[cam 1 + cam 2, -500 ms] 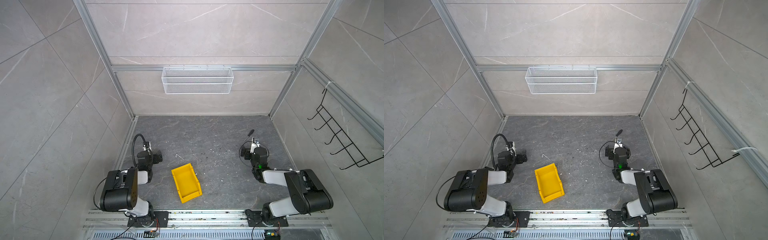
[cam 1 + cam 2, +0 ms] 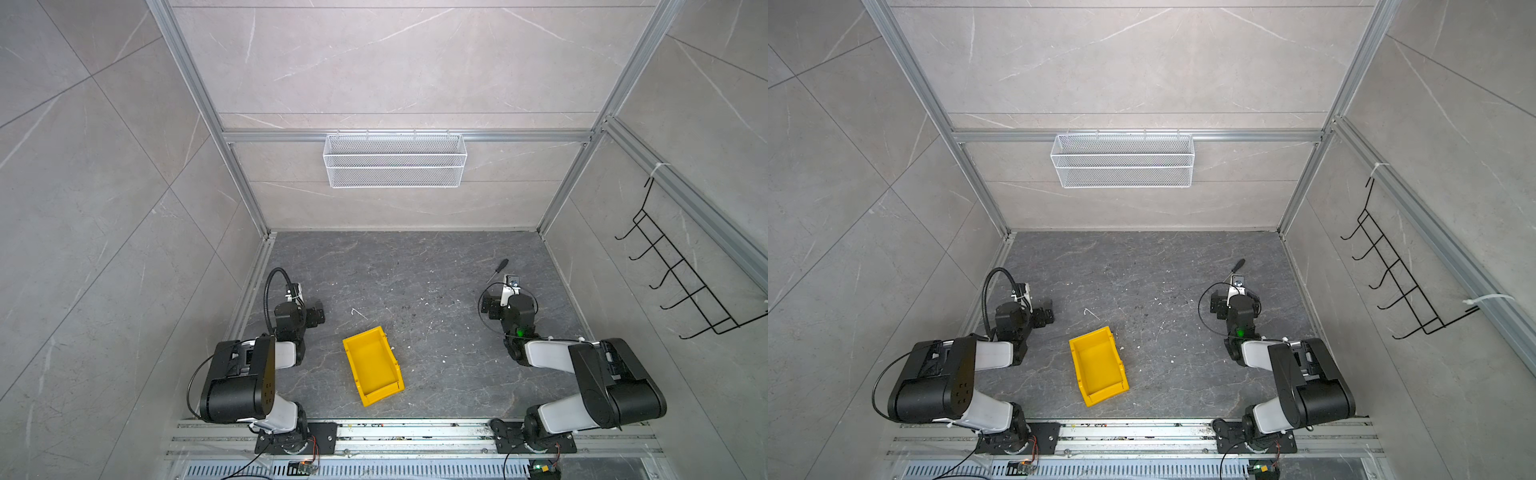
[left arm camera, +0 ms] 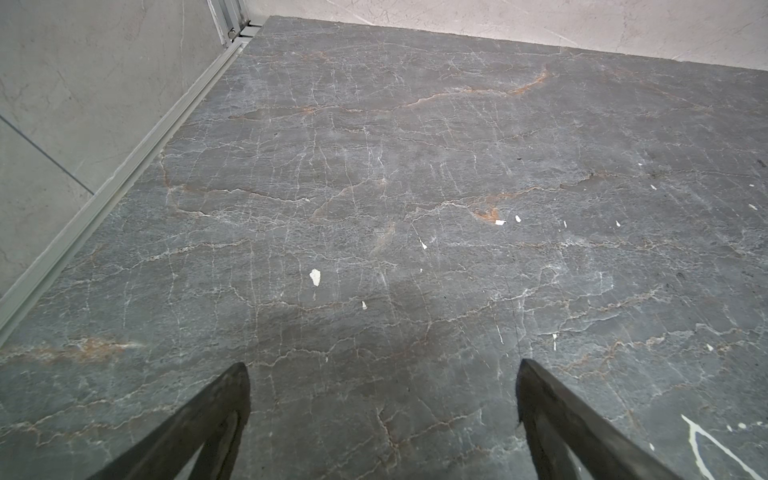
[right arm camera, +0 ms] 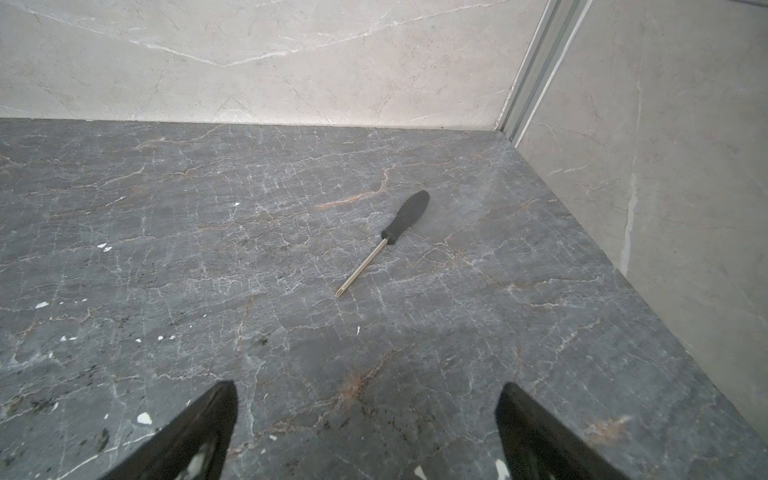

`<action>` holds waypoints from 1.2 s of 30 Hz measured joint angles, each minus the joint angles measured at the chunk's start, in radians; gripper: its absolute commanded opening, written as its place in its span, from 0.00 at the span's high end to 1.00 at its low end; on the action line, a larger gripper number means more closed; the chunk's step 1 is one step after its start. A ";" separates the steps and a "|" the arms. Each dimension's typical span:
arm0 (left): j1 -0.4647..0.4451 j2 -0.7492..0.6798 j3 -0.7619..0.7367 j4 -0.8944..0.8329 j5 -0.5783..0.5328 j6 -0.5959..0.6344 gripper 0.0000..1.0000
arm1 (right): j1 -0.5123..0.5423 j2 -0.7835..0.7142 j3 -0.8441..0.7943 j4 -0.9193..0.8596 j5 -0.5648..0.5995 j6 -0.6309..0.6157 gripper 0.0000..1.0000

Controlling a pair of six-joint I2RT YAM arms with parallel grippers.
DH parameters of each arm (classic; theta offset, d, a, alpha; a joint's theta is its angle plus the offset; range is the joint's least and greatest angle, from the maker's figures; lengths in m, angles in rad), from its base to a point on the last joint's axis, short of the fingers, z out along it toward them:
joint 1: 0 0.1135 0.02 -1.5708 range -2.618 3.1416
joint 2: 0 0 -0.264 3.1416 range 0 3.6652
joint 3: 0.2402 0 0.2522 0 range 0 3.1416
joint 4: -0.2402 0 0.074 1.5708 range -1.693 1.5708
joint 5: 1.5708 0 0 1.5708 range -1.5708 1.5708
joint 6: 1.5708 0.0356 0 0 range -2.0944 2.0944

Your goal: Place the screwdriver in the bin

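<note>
Two pincers, both spread wide. Left pincer point(image 3: 382, 365): fingers point(image 3: 216, 411) well apart, hovering low over bare grey counter point(image 3: 415, 166), with only white flecks point(image 3: 315, 276) on the stone ahead. Right pincer point(image 4: 368, 388): fingers point(image 4: 199, 428) equally far apart, also above bare stone, aimed toward the far right corner of the enclosure.

One screwdriver point(image 4: 390, 237), lying flat on the counter ahead of the right pincer and apart from it, untouched. Black handle toward the back wall, thin silver shaft slanting back toward the pincer, cross-shaped tip nearest the fingers. Seen in both top views point(image 2: 498, 270) point(image 2: 1235, 268) just beyond the right arm's wrist, in the right rear part of the counter point(image 2: 415, 270), near the right wall but not against it.

One yellow bin point(image 2: 372, 365) point(image 2: 1098, 365), sitting open side up on the counter near the front edge, between the two arm bases, nearer the left one, and turned at a slant to the front rail point(image 2: 415, 432). Well apart from the screwdriver and from both pincers.

Higher up, clear of the counter: white wire basket point(image 2: 395, 160) hanging on the back wall, black hook rack point(image 2: 681, 282) on the right wall.
</note>
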 measured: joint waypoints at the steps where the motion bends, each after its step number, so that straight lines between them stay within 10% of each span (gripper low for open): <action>1: 0.000 0.000 0.000 0.000 0.000 0.000 0.00 | 0.000 0.000 0.000 0.000 0.000 0.000 0.01; 26: -0.008 -0.113 0.027 -0.123 0.006 0.015 0.00 | 0.000 -0.023 -0.002 -0.017 0.001 0.000 0.01; 36: -0.240 -0.249 0.222 -0.311 -0.099 0.119 0.00 | 0.000 -0.348 0.022 -0.236 0.020 0.057 0.01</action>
